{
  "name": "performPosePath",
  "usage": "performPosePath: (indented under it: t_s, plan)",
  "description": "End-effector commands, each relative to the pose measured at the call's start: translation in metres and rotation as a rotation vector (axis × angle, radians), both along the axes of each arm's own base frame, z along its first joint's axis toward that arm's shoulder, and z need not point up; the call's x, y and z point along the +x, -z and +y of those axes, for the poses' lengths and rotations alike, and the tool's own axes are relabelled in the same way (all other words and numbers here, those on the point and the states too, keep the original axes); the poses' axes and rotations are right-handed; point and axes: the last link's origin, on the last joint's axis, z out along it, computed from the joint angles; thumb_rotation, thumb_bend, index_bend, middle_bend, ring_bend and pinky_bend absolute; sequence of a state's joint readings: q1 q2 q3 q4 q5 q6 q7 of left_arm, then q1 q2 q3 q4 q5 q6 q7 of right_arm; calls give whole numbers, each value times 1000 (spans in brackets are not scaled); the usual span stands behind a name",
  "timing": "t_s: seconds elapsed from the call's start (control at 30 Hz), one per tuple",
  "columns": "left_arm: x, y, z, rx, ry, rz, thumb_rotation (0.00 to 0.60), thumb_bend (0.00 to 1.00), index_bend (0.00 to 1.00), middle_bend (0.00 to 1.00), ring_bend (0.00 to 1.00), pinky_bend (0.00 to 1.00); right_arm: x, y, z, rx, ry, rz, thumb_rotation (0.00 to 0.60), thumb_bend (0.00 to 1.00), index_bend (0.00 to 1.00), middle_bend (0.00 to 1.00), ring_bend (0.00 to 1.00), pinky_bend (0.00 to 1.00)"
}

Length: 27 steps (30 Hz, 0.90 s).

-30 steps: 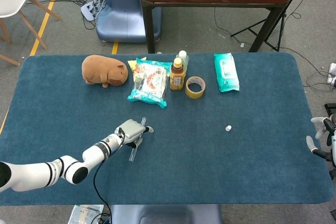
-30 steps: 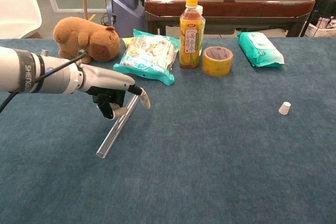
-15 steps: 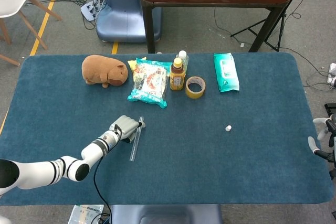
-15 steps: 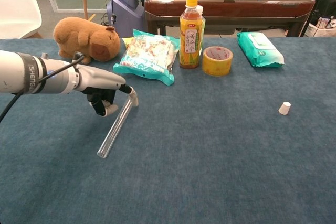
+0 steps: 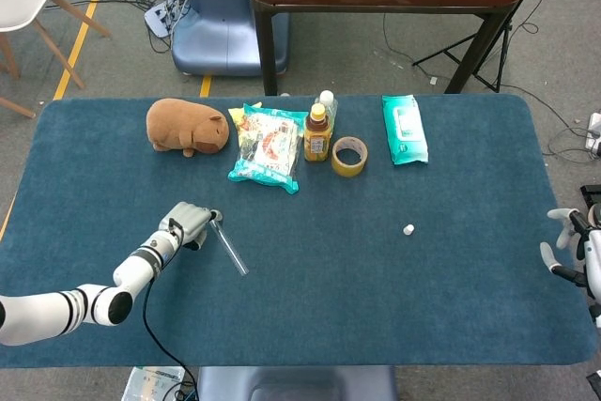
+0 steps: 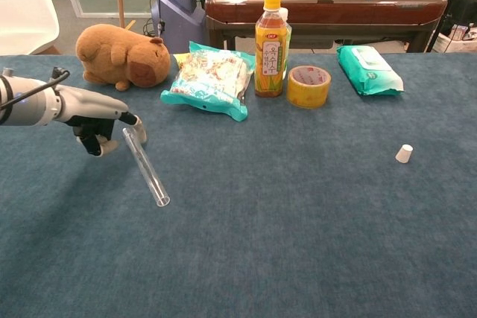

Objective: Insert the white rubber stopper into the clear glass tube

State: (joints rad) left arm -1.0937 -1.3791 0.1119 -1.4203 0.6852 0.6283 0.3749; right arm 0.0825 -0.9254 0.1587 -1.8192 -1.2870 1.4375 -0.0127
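The clear glass tube (image 5: 230, 246) (image 6: 145, 167) slants down to the right over the blue table cloth (image 5: 376, 307). My left hand's fingertip pushes against its upper end, and its open lower end is near or on the cloth. The small white rubber stopper (image 5: 408, 229) (image 6: 404, 154) sits alone on the cloth far to the right, well away from both hands. My right hand (image 5: 565, 249) shows only in the head view, at the table's right edge, fingers apart and holding nothing.
Along the back of the table stand a brown plush animal (image 5: 188, 127) (image 6: 123, 55), a snack bag (image 5: 268, 147) (image 6: 209, 78), a yellow-capped bottle (image 5: 316, 133) (image 6: 271, 46), a tape roll (image 5: 349, 156) (image 6: 308, 86) and a green wipes pack (image 5: 404, 129) (image 6: 369, 68).
My left hand has drawn back to the left, pushing the tube. The tube has swung from slanting down-left to slanting down-right. The stopper has not moved.
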Motion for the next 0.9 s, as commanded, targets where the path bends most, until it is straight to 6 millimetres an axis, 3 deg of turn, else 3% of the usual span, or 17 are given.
performPosePath:
  t_s: [0.03, 0.5, 0.9]
  plan:
    - [-8, -5, -2, 9, -15, 13, 600, 611, 208, 952, 1000, 1000, 1, 1, -1, 3, -3, 1, 600, 338, 347, 609, 678, 673]
    - [-53, -36, -26, 26, -107, 45, 600, 611, 211, 954, 1000, 1000, 7, 2, -3, 5, -17, 5, 600, 338, 348, 610, 679, 673]
    - [-60, -49, -45, 4, -130, 29, 600, 611, 211, 953, 1000, 1000, 8, 4, -4, 6, -19, 5, 600, 338, 348, 610, 679, 673]
